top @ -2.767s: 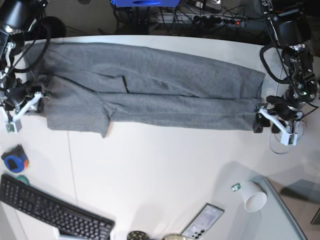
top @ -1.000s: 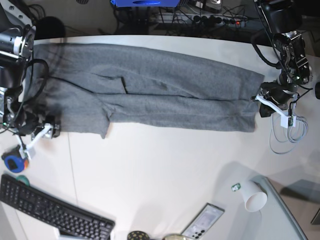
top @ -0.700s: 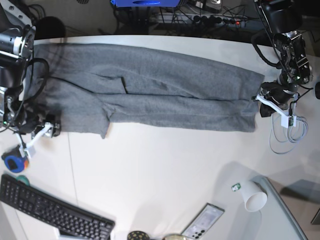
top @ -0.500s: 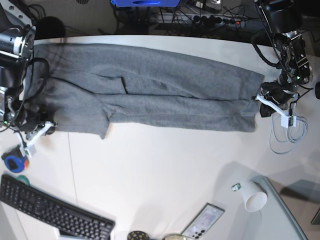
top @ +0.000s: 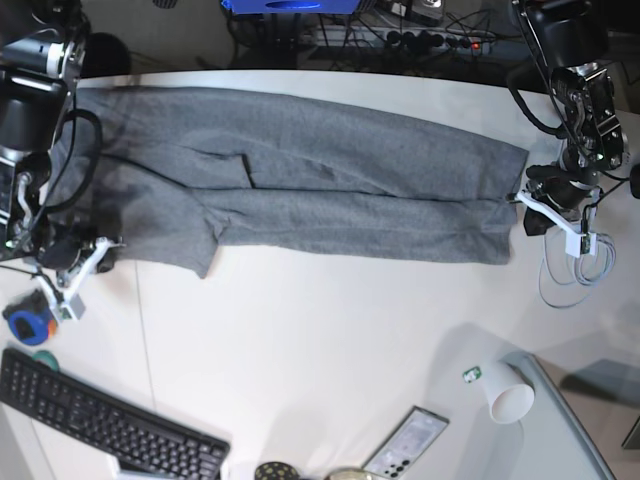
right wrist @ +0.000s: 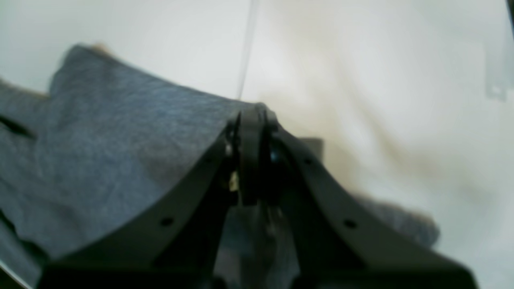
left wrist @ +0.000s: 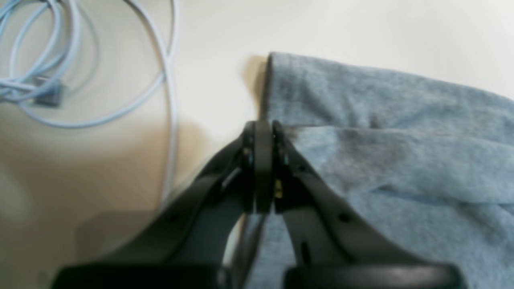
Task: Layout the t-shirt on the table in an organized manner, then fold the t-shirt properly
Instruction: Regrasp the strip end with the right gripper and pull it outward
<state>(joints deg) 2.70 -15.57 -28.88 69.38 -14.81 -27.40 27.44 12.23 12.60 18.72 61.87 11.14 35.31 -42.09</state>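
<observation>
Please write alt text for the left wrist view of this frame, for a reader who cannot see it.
The left gripper has its black fingers shut on the edge of the grey t-shirt, which spreads to the right across the white table. A loose coil of pale blue cable lies on the table at upper left, apart from the shirt.

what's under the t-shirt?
Only the white table shows around the t-shirt. The shirt lies folded on itself, so lower cloth layers and the table beneath are covered. Both grippers, left and right, pinch its edges.
</observation>
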